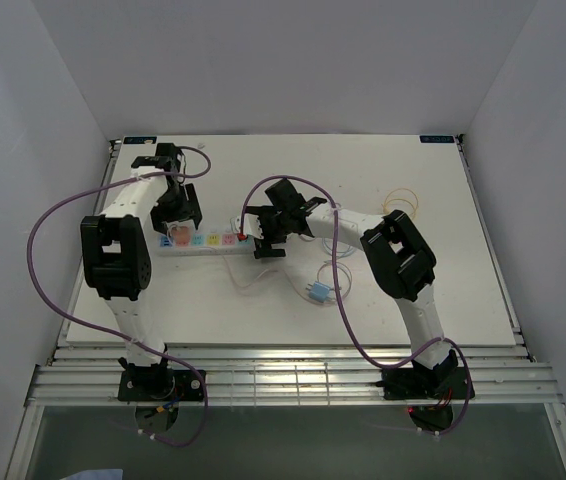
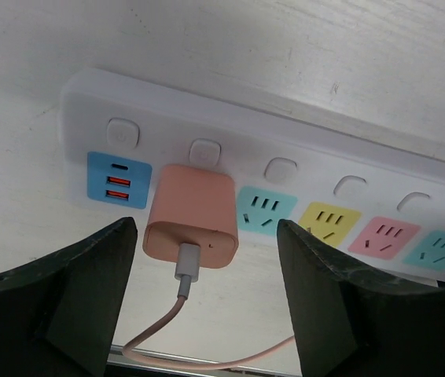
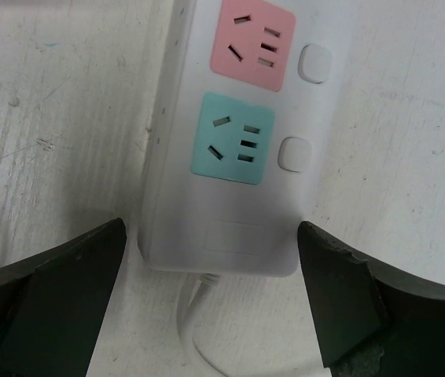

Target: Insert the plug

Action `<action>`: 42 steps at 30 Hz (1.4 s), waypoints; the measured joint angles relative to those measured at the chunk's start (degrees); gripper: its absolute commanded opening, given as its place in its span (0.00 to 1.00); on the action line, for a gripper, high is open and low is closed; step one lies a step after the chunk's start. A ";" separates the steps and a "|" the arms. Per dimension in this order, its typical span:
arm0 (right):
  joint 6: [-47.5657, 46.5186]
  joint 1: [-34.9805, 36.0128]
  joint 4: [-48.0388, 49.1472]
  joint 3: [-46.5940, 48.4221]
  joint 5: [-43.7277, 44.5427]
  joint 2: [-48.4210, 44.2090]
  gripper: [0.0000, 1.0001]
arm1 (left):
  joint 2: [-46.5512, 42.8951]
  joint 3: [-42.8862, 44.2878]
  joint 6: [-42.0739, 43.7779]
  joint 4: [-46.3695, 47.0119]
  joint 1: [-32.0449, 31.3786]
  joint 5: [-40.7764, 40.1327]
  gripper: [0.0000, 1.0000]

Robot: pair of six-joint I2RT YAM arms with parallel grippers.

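Plug [image 2: 191,218] in strip [image 2: 238,133] on table [image 1: 463,280]

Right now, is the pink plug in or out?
In. The plug stands seated against the strip, covering its socket beside the USB block; no prongs show.

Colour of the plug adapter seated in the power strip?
Salmon pink adapter, with a matching pink cable; clearest in the left wrist view.

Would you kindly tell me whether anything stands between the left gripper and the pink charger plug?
Nothing visible does. The pink charger plug already sits in the white power strip, beside the blue USB panel, and the left gripper is open, its fingers flanking the plug with bare gaps either side.
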 measured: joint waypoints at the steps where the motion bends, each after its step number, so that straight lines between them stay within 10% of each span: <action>1: 0.00 0.00 -0.04 0.00 0.00 0.00 0.95 | -0.09 0.07 -0.04 0.09 -0.02 0.13 0.89; 15: 1.99 0.04 -0.85 -0.81 0.72 -1.27 0.90 | -4.13 3.78 -2.10 -3.23 -0.26 0.92 0.98; 31: 9.81 0.04 3.72 -8.11 3.04 -21.90 0.90 | -30.86 7.19 -5.79 1.11 -1.25 2.10 0.98; 42: 53.11 0.07 10.23 -35.65 33.14 -53.86 0.90 | -50.53 -18.01 -12.74 15.98 -8.59 12.17 0.98</action>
